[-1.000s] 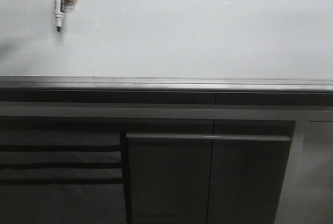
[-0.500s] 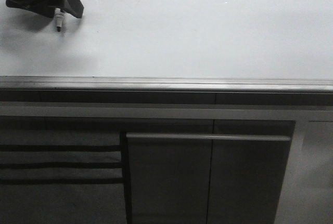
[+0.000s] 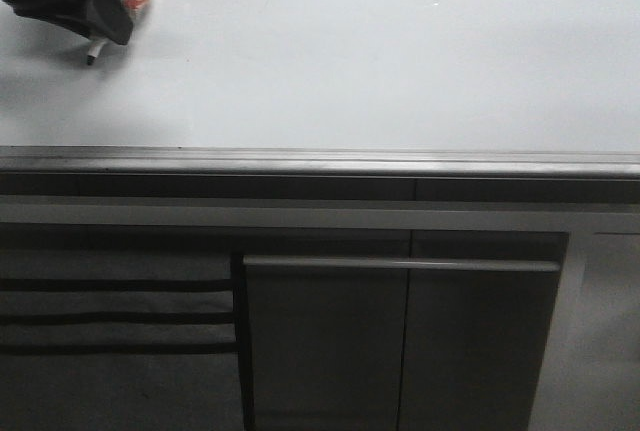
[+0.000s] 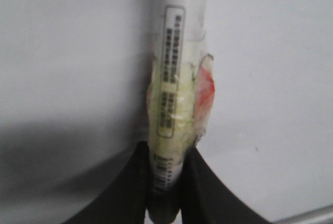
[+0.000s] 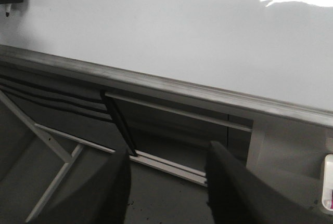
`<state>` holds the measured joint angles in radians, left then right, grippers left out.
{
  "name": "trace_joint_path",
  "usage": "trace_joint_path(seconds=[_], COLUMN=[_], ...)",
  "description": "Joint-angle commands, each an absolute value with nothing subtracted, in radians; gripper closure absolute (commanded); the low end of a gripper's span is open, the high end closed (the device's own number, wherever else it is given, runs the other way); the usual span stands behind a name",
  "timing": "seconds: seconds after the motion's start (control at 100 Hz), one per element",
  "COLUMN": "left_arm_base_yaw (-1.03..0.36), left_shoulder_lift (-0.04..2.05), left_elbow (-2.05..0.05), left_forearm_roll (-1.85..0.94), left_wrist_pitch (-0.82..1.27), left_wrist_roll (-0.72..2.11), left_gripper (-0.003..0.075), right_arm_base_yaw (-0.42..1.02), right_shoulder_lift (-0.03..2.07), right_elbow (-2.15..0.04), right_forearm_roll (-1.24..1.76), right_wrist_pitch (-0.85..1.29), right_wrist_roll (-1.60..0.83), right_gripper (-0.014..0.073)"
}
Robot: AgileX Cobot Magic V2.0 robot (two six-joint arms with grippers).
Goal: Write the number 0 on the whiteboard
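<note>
No number 0 shows on the whiteboard (image 3: 380, 61) yet. The left gripper (image 3: 95, 13) clamps the marker (image 4: 174, 104), tip angled at the board's upper left, seemingly to start. The right gripper (image 5: 166, 193) idles, jaws apart.

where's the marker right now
In the front view the marker is at the far upper left, held in the left tool, its tip pointing down over the whiteboard, well above the grey edge rail.
</note>
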<state>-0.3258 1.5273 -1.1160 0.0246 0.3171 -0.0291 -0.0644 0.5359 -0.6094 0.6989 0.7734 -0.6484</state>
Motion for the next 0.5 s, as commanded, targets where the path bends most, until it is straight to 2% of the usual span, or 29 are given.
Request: trace_joint_path(seconds=[0.0,0.23,0.37,0.49], left_arm_base_yaw=[-0.329,-0.470,-0.635,-0.778], left_shoulder_lift=[1.419,1.272,1.234,1.235], left_elbow=[-1.148,-1.148,-1.148,-1.148], left_forearm_roll=[0.079,0.068,0.064,0.062], left_wrist_pitch=[0.383,0.733,0.909,0.982], left_wrist_roll=[0.009,0.302,0.366,0.381], left_gripper=[0.0741,0.0740,0.0740,0.0740], right_arm_base_yaw=[-0.060,0.054,0.166,0.274], right_shoulder_lift=[0.563,0.685,0.800,0.884], right_elbow=[-0.646,-0.724,-0.801,-0.867], right_forearm_roll=[0.733,0.754,0.754,0.735], right_wrist_pitch=[0.768,0.859,0.912,0.922], right_wrist_roll=[-0.663,-0.745,-0.824,-0.906], right_gripper=[0.0292,0.0292,0.0292,0.0292])
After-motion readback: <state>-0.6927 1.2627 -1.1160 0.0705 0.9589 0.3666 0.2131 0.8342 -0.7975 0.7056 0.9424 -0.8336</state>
